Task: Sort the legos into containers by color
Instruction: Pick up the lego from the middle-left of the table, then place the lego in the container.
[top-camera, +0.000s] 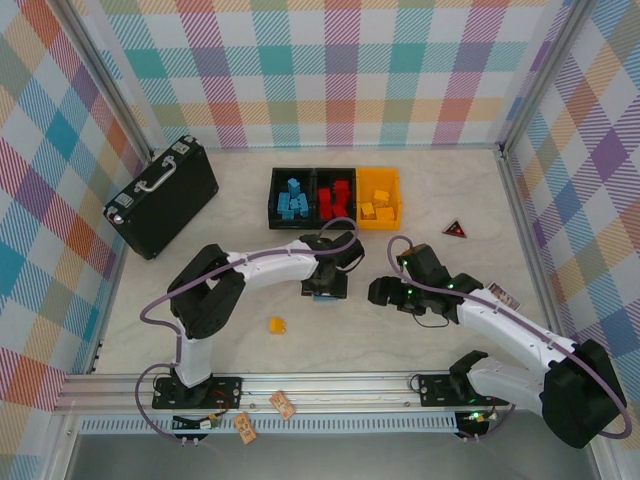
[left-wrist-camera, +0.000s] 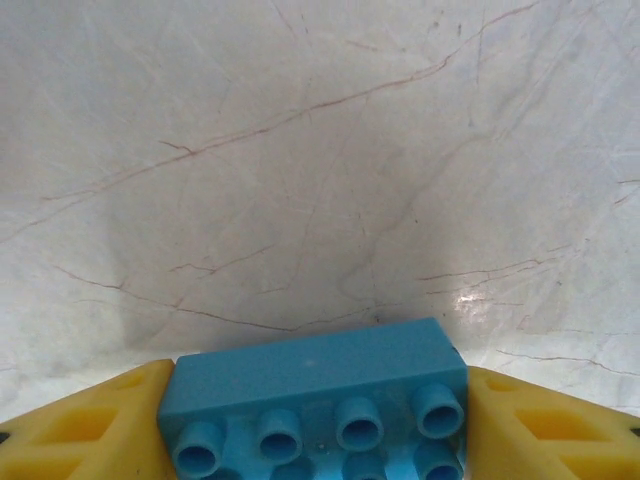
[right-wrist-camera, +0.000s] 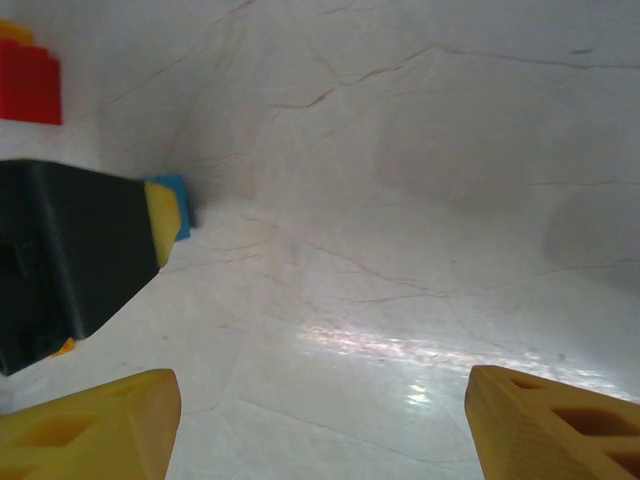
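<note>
My left gripper (top-camera: 326, 288) is shut on a long blue lego (left-wrist-camera: 315, 400), studs toward the camera, its yellow fingers (left-wrist-camera: 90, 425) pressing both ends just above the table. The same blue lego (top-camera: 326, 296) shows under the left gripper in the top view. My right gripper (top-camera: 383, 292) stands open over bare table, nothing between its fingertips (right-wrist-camera: 95, 430). A yellow-orange lego (top-camera: 277, 325) lies alone near the front. The containers sit in a row at the back: a black bin (top-camera: 276, 190) with blue legos, a black bin (top-camera: 320, 190) with red ones, a yellow-orange bin (top-camera: 393, 180) with yellow ones.
A black briefcase (top-camera: 165, 195) with a silver handle lies at the back left. A small dark triangle (top-camera: 456, 229) with a red centre sits right of the bins. In the right wrist view the left gripper's black body (right-wrist-camera: 70, 260) is close on the left.
</note>
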